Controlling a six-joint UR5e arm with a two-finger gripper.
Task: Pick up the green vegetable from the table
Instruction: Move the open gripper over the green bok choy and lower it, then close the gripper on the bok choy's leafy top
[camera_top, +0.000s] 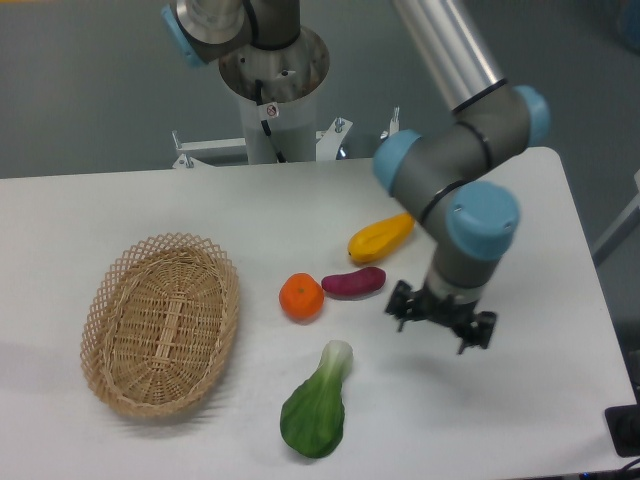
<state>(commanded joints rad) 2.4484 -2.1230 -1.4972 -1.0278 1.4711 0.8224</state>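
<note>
you are looking at a task that is barely begun: the green vegetable (317, 408), a bok-choy-like toy, is lying untouched on the white table (80, 210), near the front edge, with its dark leafy end pointing toward the camera and its pale stem pointing up toward the orange (301, 297). the gripper (441, 321) is hanging to the right of it, well apart, and nothing is sitting between its fingers; the fingers are spread wide open. the purple vegetable (353, 282) and the yellow vegetable (380, 237) are lying just left of the arm's wrist, and the wicker basket (160, 322) is sitting off to the far left. everything is left, by this reading: you are still needing to bring the gripper over the bok choy, lower, grip and lift.
</note>
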